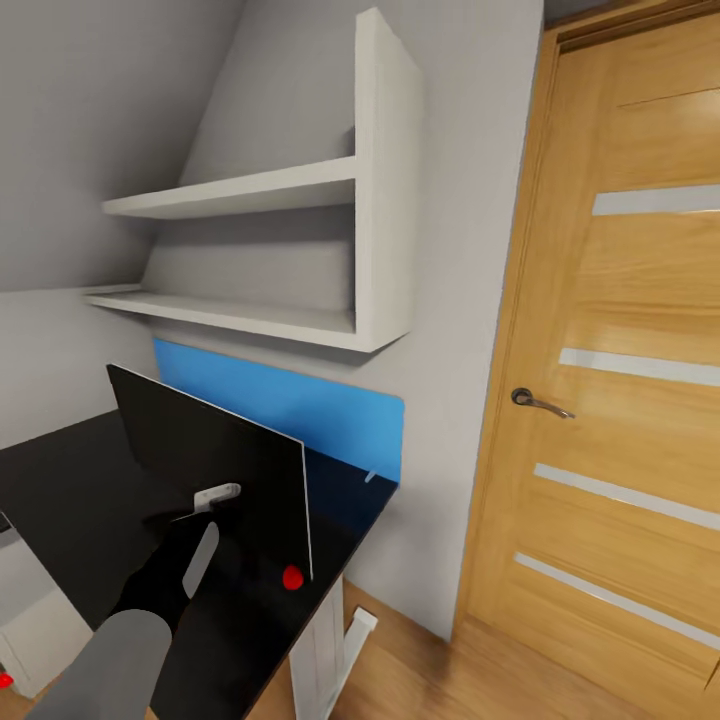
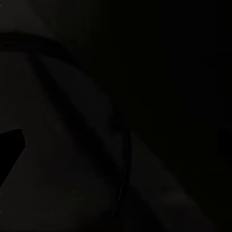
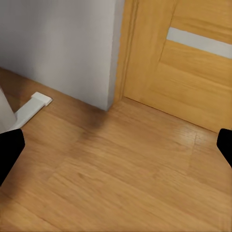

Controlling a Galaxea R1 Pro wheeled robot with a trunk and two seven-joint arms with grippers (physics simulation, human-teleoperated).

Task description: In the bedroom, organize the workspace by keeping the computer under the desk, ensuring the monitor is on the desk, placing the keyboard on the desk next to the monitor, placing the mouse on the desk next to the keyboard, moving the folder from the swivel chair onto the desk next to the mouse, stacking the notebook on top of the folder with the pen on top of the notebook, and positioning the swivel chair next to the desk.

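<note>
The left gripper (image 1: 205, 515) reaches up to the monitor (image 1: 215, 455) on the counter (image 1: 60, 490).
I cannot tell if its jaws hold it. The right gripper (image 3: 116, 154) has jaws wide over the floor (image 3: 125, 179).

**Lighting and Picture Quality**

The head view is evenly lit by soft, diffuse light with no visible source. Soft shadows lie beneath the white shelves (image 1: 300, 250) and under the blue panel (image 1: 300, 405). The black desk (image 1: 60, 490) and the monitor (image 1: 210, 450) render as flat dark areas with almost no surface detail. Straight lines of the wooden door (image 1: 620, 350) lean toward the picture edges, indicating wide-angle distortion. The left wrist view is almost entirely black; only faint curved grey bands are discernible. The right wrist view is bright and fairly sharp, with a soft shadow on the wooden floor (image 3: 121, 183) at the wall corner.
</note>
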